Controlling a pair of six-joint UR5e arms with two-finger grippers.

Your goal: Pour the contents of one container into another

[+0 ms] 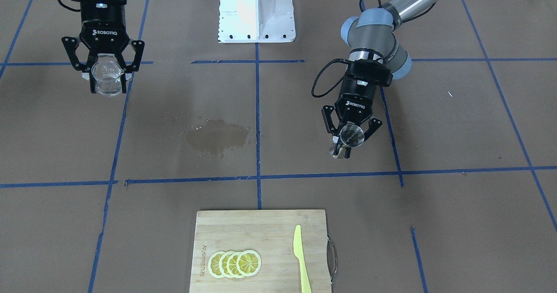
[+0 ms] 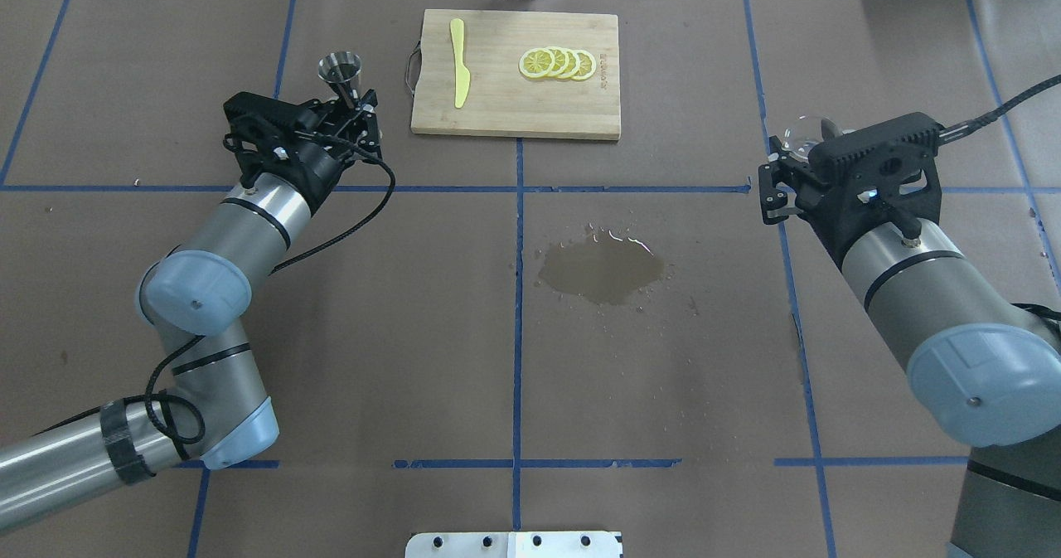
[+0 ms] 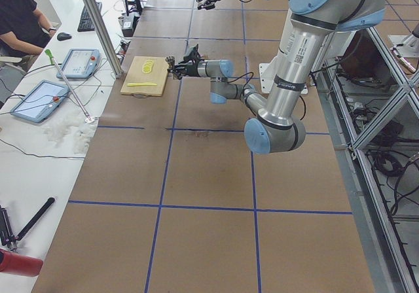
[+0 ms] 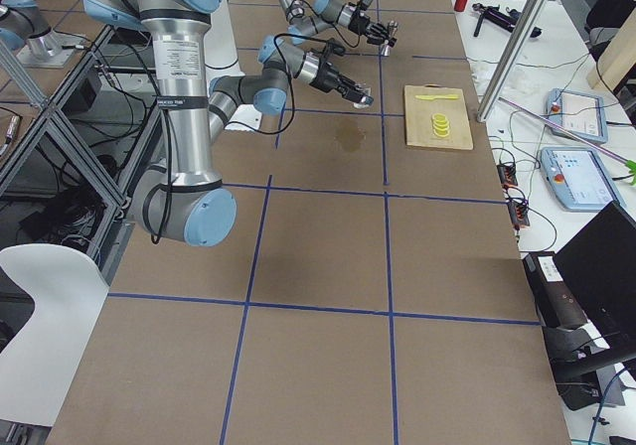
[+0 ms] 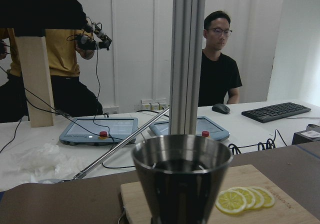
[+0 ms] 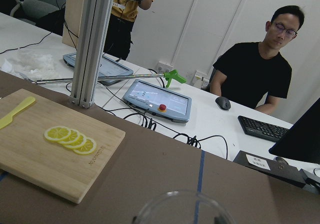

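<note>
R gripper (image 1: 109, 86) pinches the glass tumbler (image 1: 106, 72) betw. both fingers, pressing on its bulging sides. It holds the tumbler clear of the table, roughly upright. What's in it can't be told; the front view hints at a little liquid, not certain. L gripper (image 2: 350, 104) is clamped on the steel jigger (image 2: 341, 67) at about its waist. The upper cone is open & upright, off the table, near the handle end of the cutting board (image 2: 514, 118). L wrist cam shows the jigger's inside dark, so the fill level can't be judged.

Outward: the arms sit toward opposite ends of the table, so tumbler & jigger are well apart. A wet patch (image 2: 601, 272) lies on the paper betw. them. The board carries lemon slices (image 2: 557, 63) & a yellow knife (image 2: 458, 73), neither involved.

Judgement: pour looks finished; the vessels need setting down next. Risks from here:
- Too quick a tilt in setting down prob. sends any liquid left past the rim onto the paper.
- The tumbler's smooth rounded glass may slip or rotate in the fingers when set down.
- The jigger, held at one narrow point, may pivot if its base knocks the table.
- The wet paper is a poor spot to set either down.
</note>
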